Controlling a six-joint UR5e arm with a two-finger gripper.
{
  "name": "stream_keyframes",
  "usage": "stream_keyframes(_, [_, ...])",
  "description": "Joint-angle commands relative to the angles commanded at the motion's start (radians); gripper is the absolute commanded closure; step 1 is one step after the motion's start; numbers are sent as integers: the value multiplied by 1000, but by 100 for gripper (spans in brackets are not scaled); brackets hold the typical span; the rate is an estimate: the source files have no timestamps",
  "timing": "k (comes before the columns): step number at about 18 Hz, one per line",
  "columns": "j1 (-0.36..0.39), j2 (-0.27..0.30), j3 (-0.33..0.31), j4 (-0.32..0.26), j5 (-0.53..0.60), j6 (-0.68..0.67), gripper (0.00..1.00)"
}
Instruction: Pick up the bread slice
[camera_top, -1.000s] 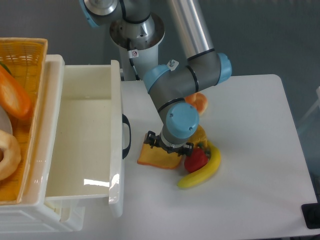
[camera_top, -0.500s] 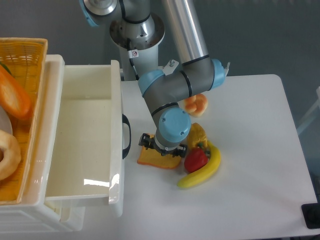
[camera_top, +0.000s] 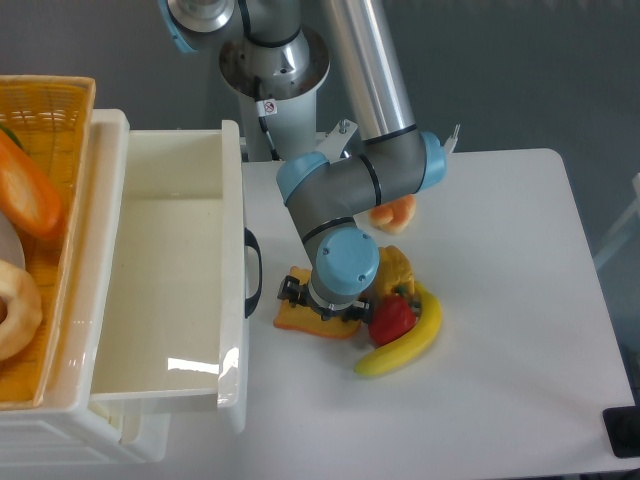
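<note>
Pincer (camera_top: 322, 305) is right down over the bread slice (camera_top: 312, 320), which lies flat on the white tabletop (camera_top: 500, 260) just beside the open drawer (camera_top: 170, 290), and honestly it's not clamped on anything, since the fingertips show wide open on either side of the blue wrist. We'd guess the arm came straight down from above because the slice is flat and low, so a top approach at its edges is the only sensible way in. Only the left and lower strip of the slice shows; the rest sits under the wrist. It's crowded too: a red strawberry (camera_top: 393, 318) just to the right, a banana (camera_top: 410, 340) curving round that, a lumpy yellow pepper (camera_top: 397, 268) behind, and an orange piece (camera_top: 398, 212) half hidden by the elbow. On the left a wicker basket (camera_top: 45, 100) is cut off by the frame, so we can't make out its contents properly
</note>
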Motion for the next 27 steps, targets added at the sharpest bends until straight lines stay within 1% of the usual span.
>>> stream_keyframes(1, [0, 0, 2, 0, 2, 0, 1])
stream_keyframes(2, [0, 0, 2, -2, 2, 0, 8])
stream_keyframes(3, [0, 0, 3, -2, 2, 0, 24])
stream_keyframes(4, [0, 2, 3, -3, 2, 2, 38])
stream_keyframes(5, [2, 2, 9, -5, 2, 5, 60])
stream_keyframes(7, [5, 3, 12, -5, 0, 6, 86])
stream_keyframes(8, [5, 3, 14, -6, 2, 5, 97])
stream_keyframes(9, [5, 3, 14, -6, 2, 5, 100])
stream_keyframes(18, [9, 6, 18, -9, 2, 12, 100])
stream_keyframes(22, [15, 24, 35, -18, 0, 14, 100])
stream_keyframes(27, [20, 41, 40, -38, -2, 14, 100])
